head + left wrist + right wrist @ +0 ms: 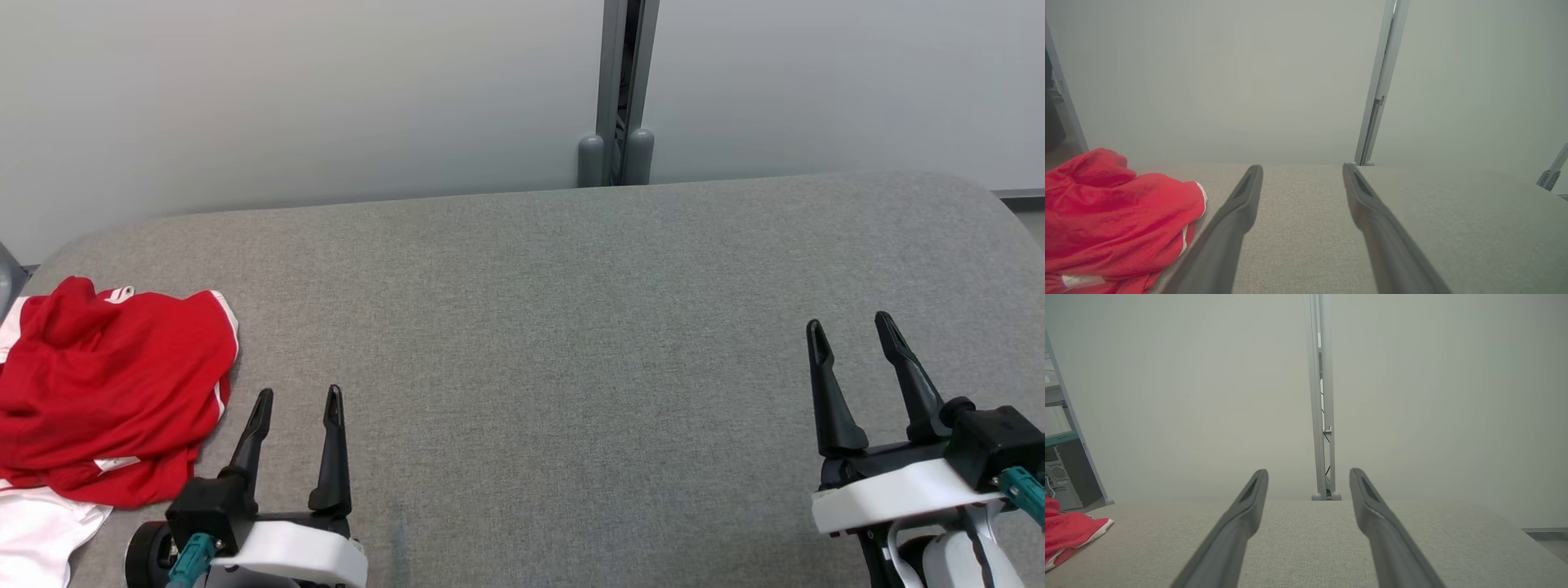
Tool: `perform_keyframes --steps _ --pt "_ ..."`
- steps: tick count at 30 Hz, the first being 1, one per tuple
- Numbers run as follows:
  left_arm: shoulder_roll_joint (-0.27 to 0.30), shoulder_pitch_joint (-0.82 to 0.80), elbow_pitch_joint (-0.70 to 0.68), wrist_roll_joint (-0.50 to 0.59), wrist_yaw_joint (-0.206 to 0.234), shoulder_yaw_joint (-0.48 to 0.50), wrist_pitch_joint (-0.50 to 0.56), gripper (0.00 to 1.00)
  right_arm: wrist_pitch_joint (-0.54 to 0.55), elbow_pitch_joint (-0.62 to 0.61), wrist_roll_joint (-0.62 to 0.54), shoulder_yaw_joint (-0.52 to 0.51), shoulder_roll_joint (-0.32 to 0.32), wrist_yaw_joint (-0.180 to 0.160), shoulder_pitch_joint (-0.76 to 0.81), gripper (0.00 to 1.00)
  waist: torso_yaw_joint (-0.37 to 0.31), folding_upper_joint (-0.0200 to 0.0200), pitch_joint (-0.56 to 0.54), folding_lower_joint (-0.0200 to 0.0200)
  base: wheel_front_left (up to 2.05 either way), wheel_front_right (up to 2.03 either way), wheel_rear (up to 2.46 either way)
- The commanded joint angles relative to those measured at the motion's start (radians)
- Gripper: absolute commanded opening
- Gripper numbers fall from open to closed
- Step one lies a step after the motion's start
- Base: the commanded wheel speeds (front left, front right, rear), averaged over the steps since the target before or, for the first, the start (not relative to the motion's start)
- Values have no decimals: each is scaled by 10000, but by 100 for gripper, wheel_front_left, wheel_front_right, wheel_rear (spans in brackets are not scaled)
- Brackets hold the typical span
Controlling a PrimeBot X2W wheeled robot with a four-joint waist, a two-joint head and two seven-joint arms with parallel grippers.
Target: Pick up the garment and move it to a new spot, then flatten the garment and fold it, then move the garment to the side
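One grey fabric table (571,343) takes up most of the head view, with pale wall panels (286,98) behind it. The red garment (106,392), white trim, lies crumpled at the table's left edge, and white cloth shows under its near side. Left gripper (298,396) is just beside it on the right, clear of the cloth, fingers spread, nothing between them. Right gripper (849,324) is well apart over the table's right side, fingers also spread and empty. A grey post (618,90) stands at the panel seam.
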Motion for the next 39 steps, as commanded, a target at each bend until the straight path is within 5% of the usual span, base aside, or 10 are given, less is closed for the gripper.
perform_keyframes --steps 1,18,24,39 --pt "51 1 65 214 91 -15 -83 100 -97 -37 -216 -6 -74 0 -62 100 -6 0 -6 0 0 0 0" --pt "73 -123 631 1094 386 -147 -461 100 -364 417 -918 124 -94 0 -83 100 2 0 -39 0 0 0 0" --pt "78 -47 611 1077 470 -87 -606 100 -444 1275 -36 279 -100 0 -104 100 -2 0 -80 0 0 0 0" --pt "78 -23 714 874 347 -162 -604 100 -451 1482 -155 290 -97 -1 -181 100 45 0 -127 0 0 0 0"
